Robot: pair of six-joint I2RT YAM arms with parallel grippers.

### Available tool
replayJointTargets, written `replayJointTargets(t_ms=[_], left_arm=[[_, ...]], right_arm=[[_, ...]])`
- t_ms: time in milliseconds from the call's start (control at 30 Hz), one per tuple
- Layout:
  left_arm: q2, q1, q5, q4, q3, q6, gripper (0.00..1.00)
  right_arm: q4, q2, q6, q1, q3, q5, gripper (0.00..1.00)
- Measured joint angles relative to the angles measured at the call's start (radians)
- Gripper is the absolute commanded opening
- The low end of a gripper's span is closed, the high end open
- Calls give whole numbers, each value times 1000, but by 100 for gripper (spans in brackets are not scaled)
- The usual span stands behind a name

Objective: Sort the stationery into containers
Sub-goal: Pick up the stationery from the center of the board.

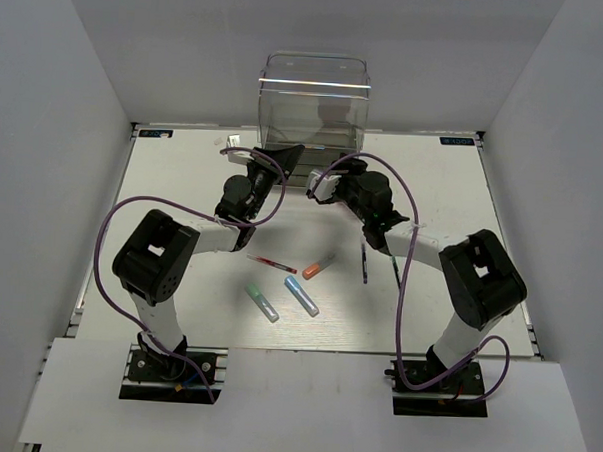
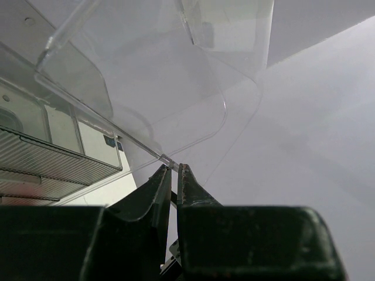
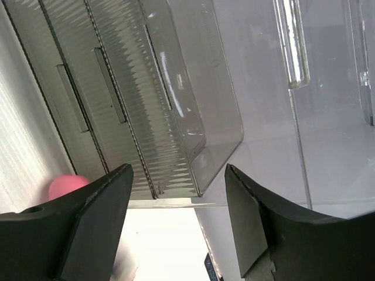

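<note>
The clear plastic cabinet (image 1: pixel 314 101) stands at the table's far middle. My left gripper (image 1: pixel 288 153) is at its lower front. In the left wrist view its fingers (image 2: pixel 174 168) are closed on the thin clear lip of the cabinet's raised lid. My right gripper (image 1: pixel 321 183) is open and empty in front of the ribbed drawer fronts (image 3: pixel 117 88). A pink marker (image 3: pixel 63 186) shows beside its left finger. On the table lie a thin red pen (image 1: pixel 272 264), an orange marker (image 1: pixel 318 266), a green marker (image 1: pixel 262 301), a light-blue marker (image 1: pixel 300 296) and two thin dark pens (image 1: pixel 364 262) (image 1: pixel 396 270).
White walls close in the table on the left, right and back. A small white object (image 1: pixel 230 141) lies at the far left by the back edge. Purple cables loop from both arms over the table's middle.
</note>
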Motion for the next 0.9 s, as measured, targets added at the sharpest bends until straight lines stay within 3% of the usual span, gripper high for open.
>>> replayJointTargets(t_ms=[333, 567, 700, 900], left_arm=[[0, 0, 0, 0, 0, 0, 0], [0, 0, 0, 0, 0, 0, 0], [0, 0, 0, 0, 0, 0, 0], [0, 0, 0, 1, -3, 0, 0]], right_arm=[[-92, -113, 114, 0, -40, -53, 63], [-389, -228, 282, -23, -5, -165, 53], [-575, -228, 324, -63, 14, -244, 53], [-756, -219, 354, -117, 14, -293, 74]])
